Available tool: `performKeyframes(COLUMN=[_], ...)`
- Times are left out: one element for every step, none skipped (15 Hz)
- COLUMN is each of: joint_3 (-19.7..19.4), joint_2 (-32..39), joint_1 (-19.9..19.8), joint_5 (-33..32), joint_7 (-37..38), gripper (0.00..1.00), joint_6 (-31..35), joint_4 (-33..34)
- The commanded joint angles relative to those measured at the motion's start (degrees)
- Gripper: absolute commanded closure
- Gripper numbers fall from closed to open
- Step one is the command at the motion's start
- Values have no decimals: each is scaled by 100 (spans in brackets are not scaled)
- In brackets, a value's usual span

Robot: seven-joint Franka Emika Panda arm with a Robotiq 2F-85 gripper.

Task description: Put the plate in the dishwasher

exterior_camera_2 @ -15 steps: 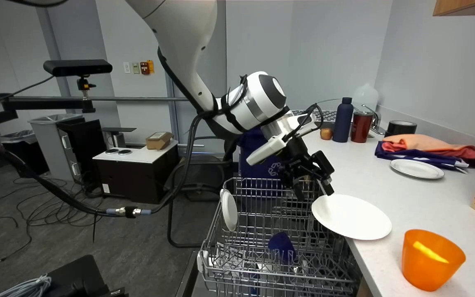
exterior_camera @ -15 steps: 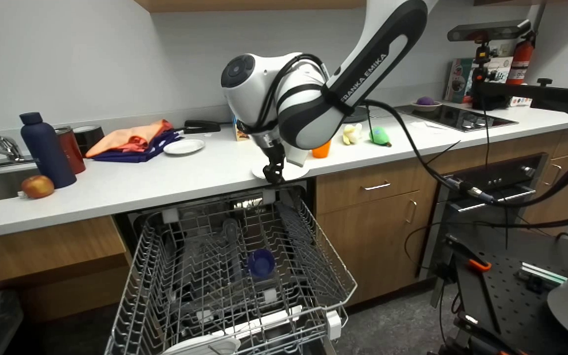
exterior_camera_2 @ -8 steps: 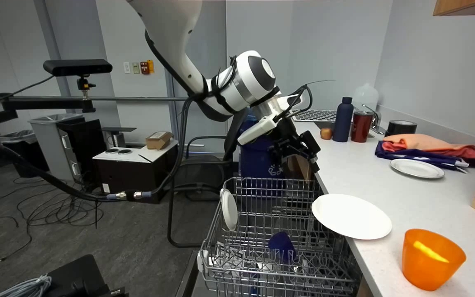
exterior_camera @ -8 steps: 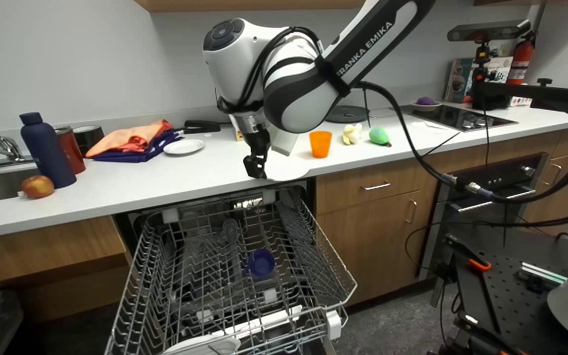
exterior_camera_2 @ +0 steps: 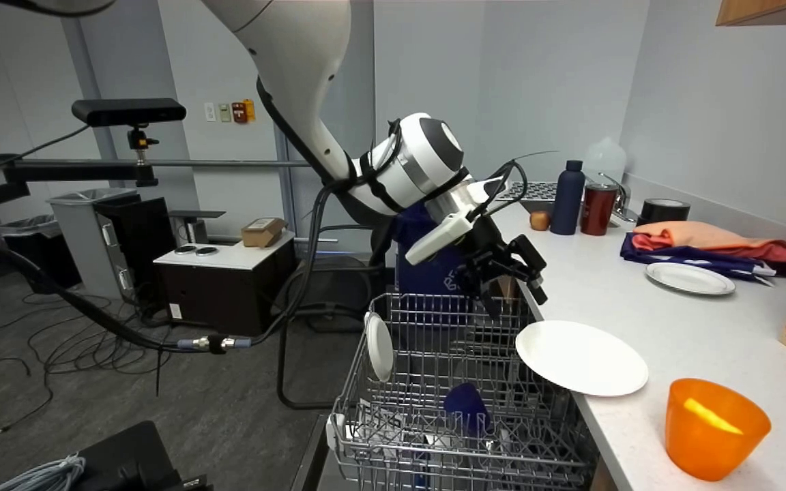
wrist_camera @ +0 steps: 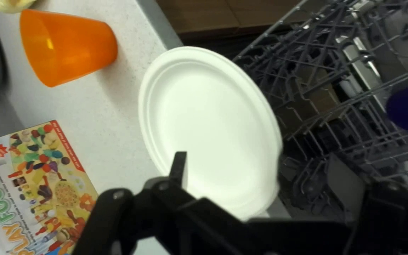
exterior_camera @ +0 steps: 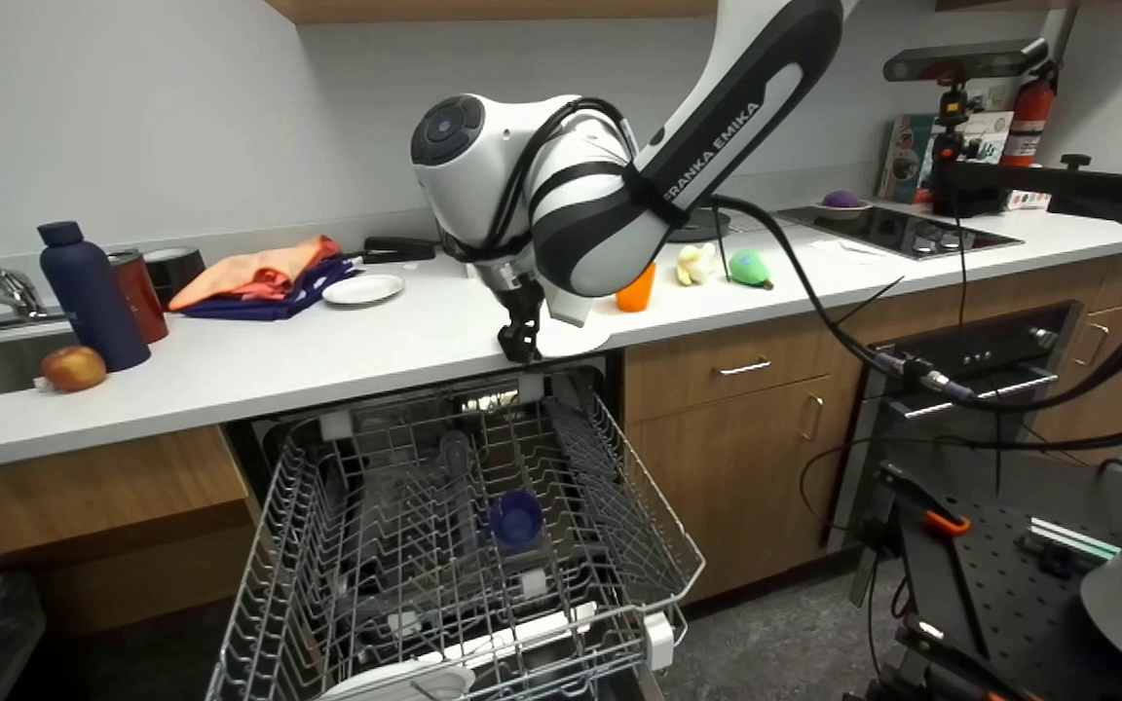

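The plain white plate (exterior_camera: 576,339) lies flat on the counter, its edge overhanging the open dishwasher; it shows whole in an exterior view (exterior_camera_2: 582,358) and in the wrist view (wrist_camera: 211,120). The dishwasher (exterior_camera: 405,545) has its wire rack pulled out below the counter edge; the rack also shows in an exterior view (exterior_camera_2: 427,382) and in the wrist view (wrist_camera: 331,102). My gripper (exterior_camera_2: 516,300) is open and empty just beyond the plate's rim, above the counter edge. In the wrist view the gripper (wrist_camera: 260,173) has one finger over the plate and one over the rack.
A blue cup (exterior_camera_2: 467,409) and another white plate (exterior_camera_2: 380,346) are in the rack. An orange cup (exterior_camera_2: 714,429) and a food-set box (wrist_camera: 37,191) stand near the plate. A smaller white dish (exterior_camera_2: 690,278), cloths (exterior_camera: 259,277) and a blue bottle (exterior_camera: 95,302) are along the counter.
My gripper first rose and moved away from the plate, then came back down toward its rim. It now sits slightly farther from the plate than one second ago. The plate has not moved.
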Motion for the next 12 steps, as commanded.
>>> performKeyframes(joint_3=[-247, -256, -220, -159, -99, -99, -103, -76, -70, -100, -128, -141], joint_2=[49, 44, 3, -23, -62, -66, -55, -47, -33, -9, 19, 37], joint_1=[-67, -101, -147, -186, -221, -214, -208, -222, -222, -202, -188, -180], joint_5=[-522, -564, -485, -312, -148, -119, -87, 46, 145, 168, 186, 196], joint_7=[185, 191, 130, 30, -50, -25, 3, -29, -39, 24, 59, 74], gripper=[0, 0, 0, 0, 0, 0, 0, 0, 0, 0, 0, 0], joint_6=[123, 112, 101, 30, -10, 1, 16, -36, -69, -45, -37, -35], joint_4=[-12, -24, -55, -54, -78, -95, -106, -98, -86, -80, -71, -68])
